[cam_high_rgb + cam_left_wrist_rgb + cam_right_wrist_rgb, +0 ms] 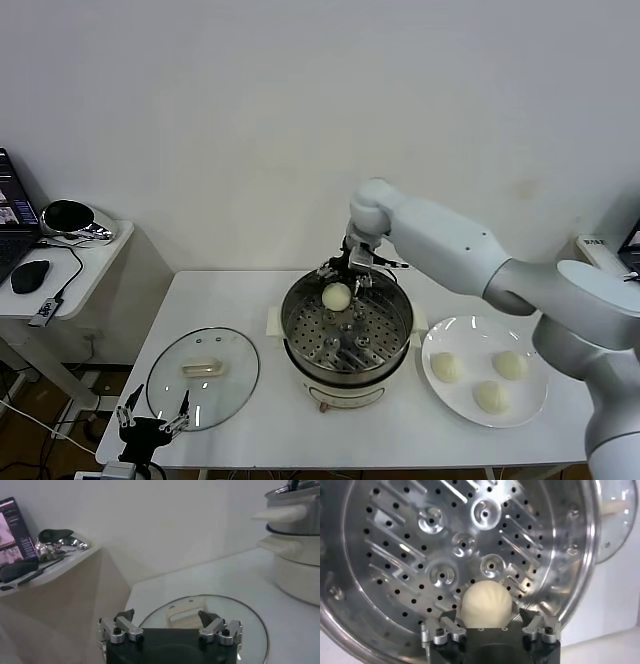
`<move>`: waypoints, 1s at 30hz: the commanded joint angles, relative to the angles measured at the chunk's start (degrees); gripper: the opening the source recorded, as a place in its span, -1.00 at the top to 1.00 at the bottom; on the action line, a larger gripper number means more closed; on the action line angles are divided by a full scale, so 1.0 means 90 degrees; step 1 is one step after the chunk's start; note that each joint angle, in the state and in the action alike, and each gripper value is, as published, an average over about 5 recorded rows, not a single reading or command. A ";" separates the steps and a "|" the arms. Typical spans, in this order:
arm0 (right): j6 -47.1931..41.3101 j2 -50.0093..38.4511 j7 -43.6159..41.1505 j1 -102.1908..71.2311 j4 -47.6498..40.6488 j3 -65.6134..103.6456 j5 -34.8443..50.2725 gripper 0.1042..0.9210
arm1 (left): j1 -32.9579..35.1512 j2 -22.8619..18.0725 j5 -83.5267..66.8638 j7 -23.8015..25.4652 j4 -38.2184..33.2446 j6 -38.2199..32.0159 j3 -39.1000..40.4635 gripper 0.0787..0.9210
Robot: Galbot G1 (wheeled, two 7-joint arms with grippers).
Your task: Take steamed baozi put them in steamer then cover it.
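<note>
While upright, baozi between open right hand fingers

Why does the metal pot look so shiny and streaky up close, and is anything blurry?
Right wrist view: the steamer tray mirrors the room light in bright streaks, and the baozi stays sharp. Left wrist view: the cover looks soft and hazy.

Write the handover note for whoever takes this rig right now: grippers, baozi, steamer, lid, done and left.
Right gripper: open over the steamer's far side, one baozi between its fingers at the perforated tray; whether it rests there is unclear.
Left gripper: open, parked low at the table's near left edge beside the glass lid.
Three baozi wait on the white plate, right of the steamer.
Done: first baozi brought into the pot.
Left: three more baozi, then the lid on.
</note>
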 commanded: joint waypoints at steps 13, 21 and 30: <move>-0.6333 -0.4201 -0.0683 0.0978 0.3233 -0.0126 0.2085 -0.76 | 0.0007 0.0030 -0.0324 0.0184 -0.0274 0.0289 0.0180 -0.77; -0.6380 -0.4982 -0.0275 -0.0290 0.3730 0.0420 0.1861 -0.76 | 0.0131 0.0049 -0.0314 0.0151 -0.0324 0.0275 0.0186 -0.77; -0.6255 -0.4949 0.0105 -0.2442 0.3730 0.1679 0.1260 -0.76 | 0.0292 -0.0024 -0.0262 0.0134 -0.0391 0.0268 0.0172 -0.77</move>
